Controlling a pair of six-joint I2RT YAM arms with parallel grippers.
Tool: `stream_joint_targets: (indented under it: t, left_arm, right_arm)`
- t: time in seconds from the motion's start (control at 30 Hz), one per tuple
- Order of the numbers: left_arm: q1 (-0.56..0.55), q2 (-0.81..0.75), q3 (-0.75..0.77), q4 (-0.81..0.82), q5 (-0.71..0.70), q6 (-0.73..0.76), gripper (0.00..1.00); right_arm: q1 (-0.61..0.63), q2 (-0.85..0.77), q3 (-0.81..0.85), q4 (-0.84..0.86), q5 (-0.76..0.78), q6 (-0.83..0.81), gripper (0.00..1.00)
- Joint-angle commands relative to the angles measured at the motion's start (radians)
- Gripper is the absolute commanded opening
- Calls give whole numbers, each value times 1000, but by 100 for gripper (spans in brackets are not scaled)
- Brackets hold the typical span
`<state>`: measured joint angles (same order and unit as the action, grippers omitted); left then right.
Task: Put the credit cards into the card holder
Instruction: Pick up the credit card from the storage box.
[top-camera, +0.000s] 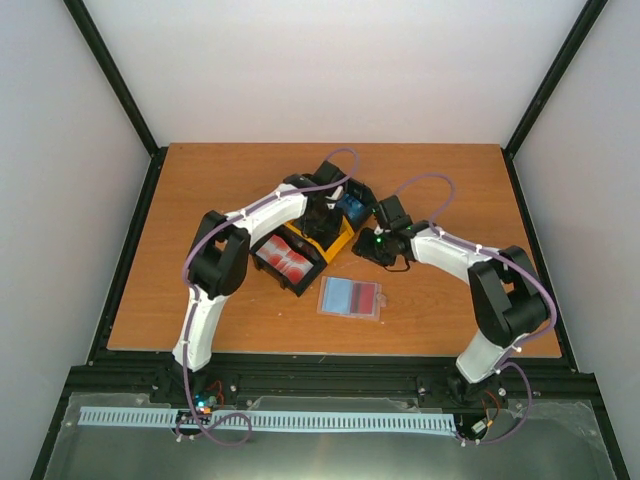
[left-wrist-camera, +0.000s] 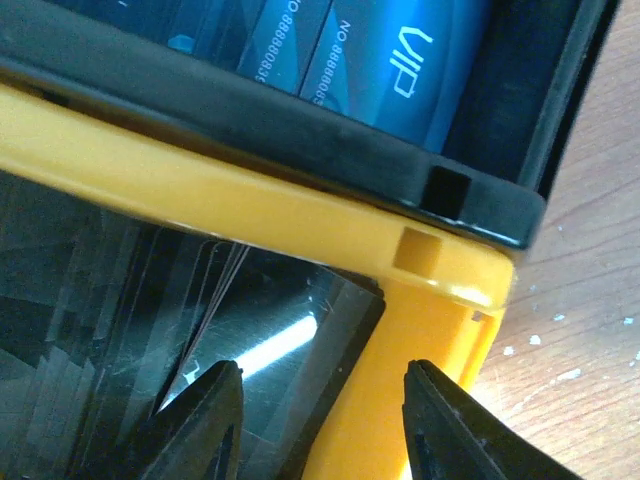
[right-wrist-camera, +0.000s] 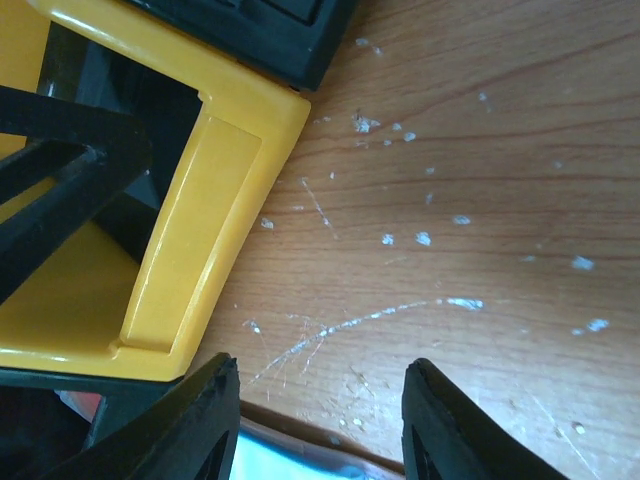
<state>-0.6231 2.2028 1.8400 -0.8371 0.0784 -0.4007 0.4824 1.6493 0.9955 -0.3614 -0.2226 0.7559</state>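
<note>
The holder (top-camera: 352, 297) lies open on the table (right-wrist-camera: 480, 200), nearest the bases and near the bins; the right gripper (right-wrist-camera: 320, 372) hangs spread over bare wood beside it, empty. The left gripper (left-wrist-camera: 322, 378), also spread and empty, straddles the yellow bin's (left-wrist-camera: 200, 195) wall above the black cards (left-wrist-camera: 270, 335); I'd shift it inward, so both jaws clear the wall and pinch only the top card. Blue cards (left-wrist-camera: 400, 60) lie in the black bin (left-wrist-camera: 300, 140) beyond; the depth of the black stack is unclear.
</note>
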Motion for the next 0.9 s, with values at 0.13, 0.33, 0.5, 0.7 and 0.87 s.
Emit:
stream_joint_targets:
  t: [0.13, 0.33, 0.5, 0.7, 0.87]
  left_arm:
    - [25, 41, 56, -24, 3, 84, 50]
    - [36, 67, 52, -21, 34, 103, 51]
    - [60, 73, 52, -12, 91, 113, 51]
    - [73, 71, 46, -31, 226, 117, 38]
    - [72, 54, 38, -36, 239, 122, 32]
  right_arm:
    - [-8, 79, 44, 38, -72, -31, 44]
    - [-9, 114, 55, 76, -104, -21, 43]
    - [-9, 128, 58, 114, -130, -14, 42]
    - [-8, 141, 65, 147, -158, -2, 42]
    - [-9, 163, 88, 154, -170, 1, 41]
